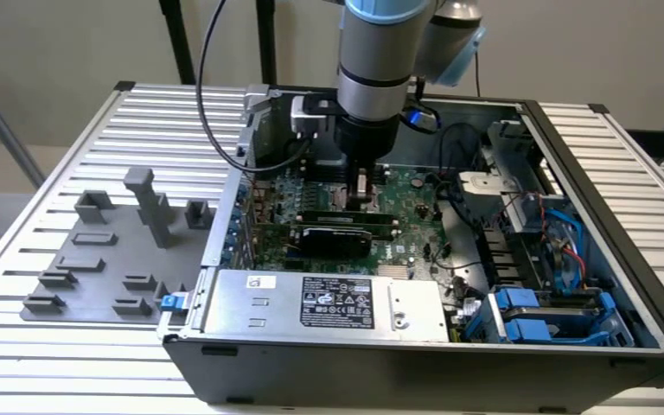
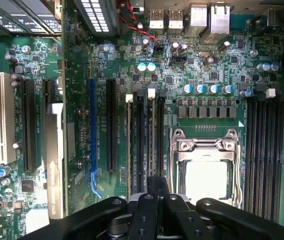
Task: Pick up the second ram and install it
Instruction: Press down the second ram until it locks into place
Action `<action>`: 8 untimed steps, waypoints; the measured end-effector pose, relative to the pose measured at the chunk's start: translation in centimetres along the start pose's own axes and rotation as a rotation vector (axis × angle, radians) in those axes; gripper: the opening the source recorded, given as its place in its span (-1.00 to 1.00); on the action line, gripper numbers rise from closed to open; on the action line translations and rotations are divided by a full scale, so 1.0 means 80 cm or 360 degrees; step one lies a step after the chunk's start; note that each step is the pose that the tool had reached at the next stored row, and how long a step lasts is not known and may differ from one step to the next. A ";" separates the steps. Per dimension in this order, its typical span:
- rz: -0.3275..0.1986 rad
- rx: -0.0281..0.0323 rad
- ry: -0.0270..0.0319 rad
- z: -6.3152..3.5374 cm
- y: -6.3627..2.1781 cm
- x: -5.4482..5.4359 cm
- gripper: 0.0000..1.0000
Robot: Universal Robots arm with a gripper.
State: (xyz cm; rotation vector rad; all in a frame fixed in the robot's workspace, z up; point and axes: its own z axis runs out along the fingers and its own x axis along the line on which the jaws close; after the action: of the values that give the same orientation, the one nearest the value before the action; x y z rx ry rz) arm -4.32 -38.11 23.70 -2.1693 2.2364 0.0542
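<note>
**Arm down inside the PC case, over the memory slots**

While the arm hangs straight down into the open computer case [image 1: 609, 285], its gripper [image 1: 363, 197] sits low over the green motherboard [image 1: 418, 216], just above the bank of black memory slots [image 2: 147, 135] beside the CPU socket [image 2: 205, 170]. From the wrist view, the black fingers [image 2: 154, 192] are drawn close together right over that slot bank, with a thin dark edge running on from their tips along one slot. That looks like the second ram [image 2: 153, 135], standing on edge in or just over its slot, though whether the fingers truly grip it I cannot tell. One pale latch tab [image 2: 151, 92] shows at the far end of that slot. Over on the exterior view's left, the grey holder tray [image 1: 113, 259] lies on the ribbed bench [image 1: 79, 346], its blocks well apart from the gripper. At the case front, the silver power supply [image 1: 332, 303] sits beside blue drive caddies [image 1: 539, 324].
</note>
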 end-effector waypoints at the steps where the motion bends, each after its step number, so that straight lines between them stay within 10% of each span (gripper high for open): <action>1: 0.0001 -0.00020 0.00001 0.001 0.000 0.000 -1.00; 8: 0.0004 -0.00038 0.00030 0.007 0.000 0.000 -1.00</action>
State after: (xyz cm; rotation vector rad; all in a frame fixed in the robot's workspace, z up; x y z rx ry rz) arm -4.32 -38.08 23.15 -2.1689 2.2411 0.0549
